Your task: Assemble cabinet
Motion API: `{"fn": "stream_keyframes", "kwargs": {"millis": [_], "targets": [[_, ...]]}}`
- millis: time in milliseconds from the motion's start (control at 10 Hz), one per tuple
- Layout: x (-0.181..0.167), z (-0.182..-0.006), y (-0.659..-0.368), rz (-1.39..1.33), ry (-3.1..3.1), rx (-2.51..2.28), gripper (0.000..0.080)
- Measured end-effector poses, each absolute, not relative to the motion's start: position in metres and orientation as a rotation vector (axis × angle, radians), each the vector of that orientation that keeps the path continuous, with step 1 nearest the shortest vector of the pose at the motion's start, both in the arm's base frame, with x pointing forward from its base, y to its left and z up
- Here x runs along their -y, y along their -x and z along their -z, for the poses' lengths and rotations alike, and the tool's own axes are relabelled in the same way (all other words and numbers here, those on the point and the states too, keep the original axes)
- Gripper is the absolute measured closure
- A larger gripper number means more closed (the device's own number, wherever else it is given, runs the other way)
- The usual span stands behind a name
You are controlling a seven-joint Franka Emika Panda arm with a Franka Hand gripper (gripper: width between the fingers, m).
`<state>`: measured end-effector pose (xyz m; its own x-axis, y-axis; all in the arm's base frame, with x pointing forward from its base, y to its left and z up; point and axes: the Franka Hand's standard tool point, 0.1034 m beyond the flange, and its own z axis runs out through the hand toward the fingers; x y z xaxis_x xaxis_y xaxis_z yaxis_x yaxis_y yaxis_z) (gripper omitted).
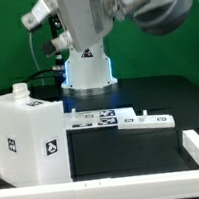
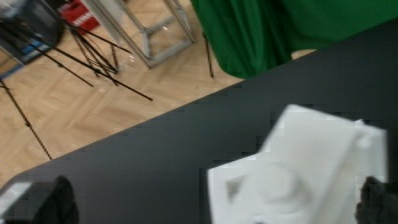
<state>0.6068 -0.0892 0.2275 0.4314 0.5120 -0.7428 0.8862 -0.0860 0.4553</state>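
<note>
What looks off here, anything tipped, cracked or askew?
Nothing stands out. The white matte plastic boxy cabinet stands upright on the black table at the exterior view's left, and the flat white marker board lies flat beside it. The wrist view is blurred, so fine damage cannot be ruled out.
</note>
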Motion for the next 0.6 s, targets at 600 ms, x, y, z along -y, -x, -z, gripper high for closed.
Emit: {"fn": "stream_keyframes", "kwargs": {"millis": [600], "targets": [[0.109, -0.245, -0.6, 0.314, -2.04, -1.278, 0.0003]]}}
